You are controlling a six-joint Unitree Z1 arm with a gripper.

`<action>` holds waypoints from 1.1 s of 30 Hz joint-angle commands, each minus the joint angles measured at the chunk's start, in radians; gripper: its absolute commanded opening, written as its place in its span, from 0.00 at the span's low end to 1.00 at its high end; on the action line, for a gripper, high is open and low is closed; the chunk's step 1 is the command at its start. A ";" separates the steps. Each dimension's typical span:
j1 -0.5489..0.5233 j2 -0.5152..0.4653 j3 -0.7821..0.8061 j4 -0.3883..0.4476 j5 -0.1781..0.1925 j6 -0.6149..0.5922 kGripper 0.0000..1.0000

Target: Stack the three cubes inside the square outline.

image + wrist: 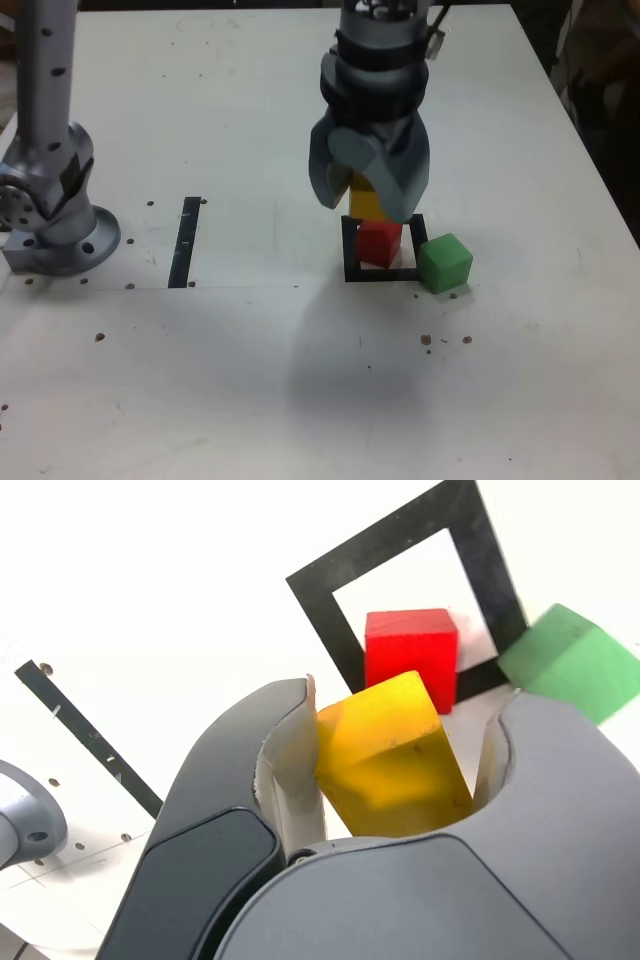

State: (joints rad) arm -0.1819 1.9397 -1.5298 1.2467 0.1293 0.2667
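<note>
Your fingers (408,695) grip the yellow block (385,750) aloft, seemingly to set it on the red block (412,660), your base inside the black square (370,550); the green block (570,660) sits at its edge, probably for last.

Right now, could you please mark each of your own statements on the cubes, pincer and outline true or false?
1. The yellow cube is between the jaws of the pincer. True.
2. The green cube lies wholly inside the outline. False: it sits at the outline's edge, mostly outside.
3. The red cube is lower than the yellow one. True.
4. All three cubes are already stacked. False: red and green stand apart on the table, with yellow at the pincer.
5. In the exterior view, the black strip is left of the outline. True.
</note>
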 commanded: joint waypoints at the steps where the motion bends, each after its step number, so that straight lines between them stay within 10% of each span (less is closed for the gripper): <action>1: -0.006 0.001 -0.001 -0.004 0.003 0.000 0.03; 33: -0.010 0.047 0.022 -0.078 -0.014 0.006 0.07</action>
State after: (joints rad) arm -0.1907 1.9833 -1.5069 1.1702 0.1163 0.2715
